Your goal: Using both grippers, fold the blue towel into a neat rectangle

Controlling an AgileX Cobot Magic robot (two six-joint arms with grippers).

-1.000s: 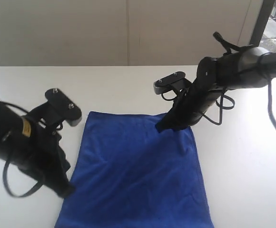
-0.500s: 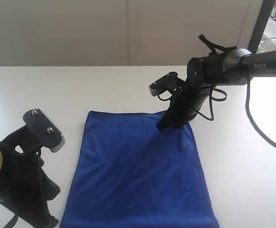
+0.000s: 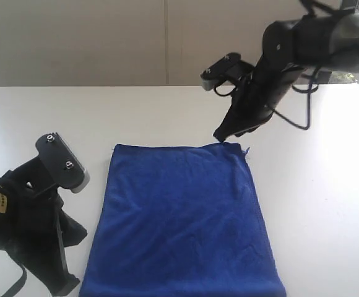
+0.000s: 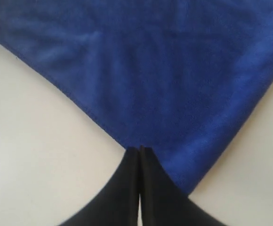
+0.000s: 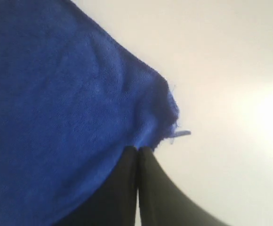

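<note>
The blue towel (image 3: 179,223) has smoothed out flat on the white counter (image 3: 315,204), its far right corner free now that the right end effector (image 3: 221,135) has lifted off it! That one hangs just beyond the corner, clenched on nothing. At the near left corner, the left end effector (image 3: 68,286) is clenched too, tips right by the towel's edge, gripping no cloth.

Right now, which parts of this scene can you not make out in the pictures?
Blue towel, near edge: exterior view, cut off by the bottom of the frame.
Towel corner under the left gripper: left wrist view, hidden by the shut fingers; contact unclear.
Small tag beside the right gripper: right wrist view, blurred; what it is, unclear.
</note>
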